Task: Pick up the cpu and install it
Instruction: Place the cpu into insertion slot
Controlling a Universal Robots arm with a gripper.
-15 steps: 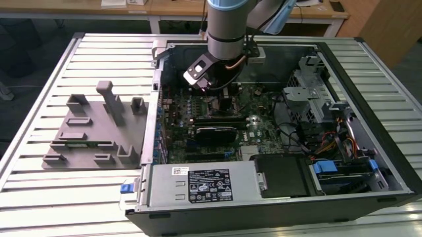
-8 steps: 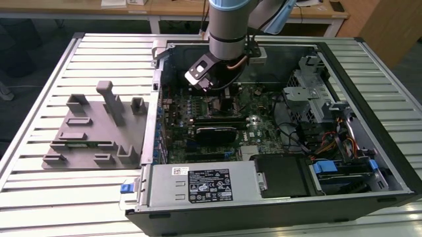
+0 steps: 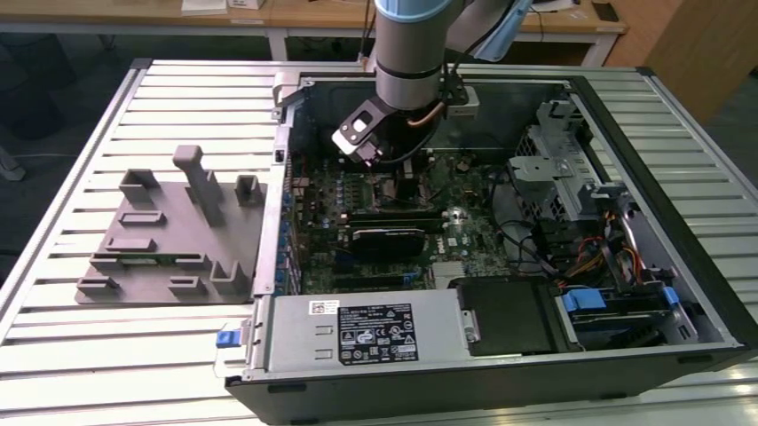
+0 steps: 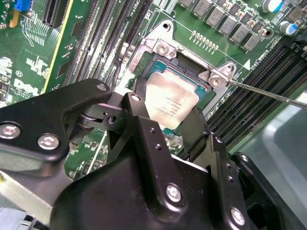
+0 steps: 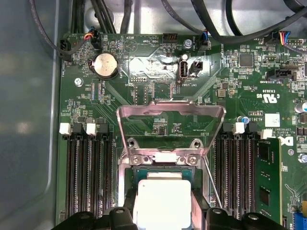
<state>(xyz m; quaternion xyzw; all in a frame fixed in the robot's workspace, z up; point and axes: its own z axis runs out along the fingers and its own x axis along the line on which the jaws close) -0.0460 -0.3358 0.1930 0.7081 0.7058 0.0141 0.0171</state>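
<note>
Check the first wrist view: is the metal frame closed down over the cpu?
No, the metal frame stands flipped open, leaving the cpu uncovered.

Silver-grey arm (image 3: 409,53) with pale-blue cap (image 3: 414,11); black pincer (image 4: 165,112) dotted with silver screws (image 4: 173,192).

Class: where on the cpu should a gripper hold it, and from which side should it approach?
Two opposite thin edges, approached from straight above: the cpu lies flat and square over the socket, with the load plate hinged open. The jaws of the gripper hold it this way.
</note>
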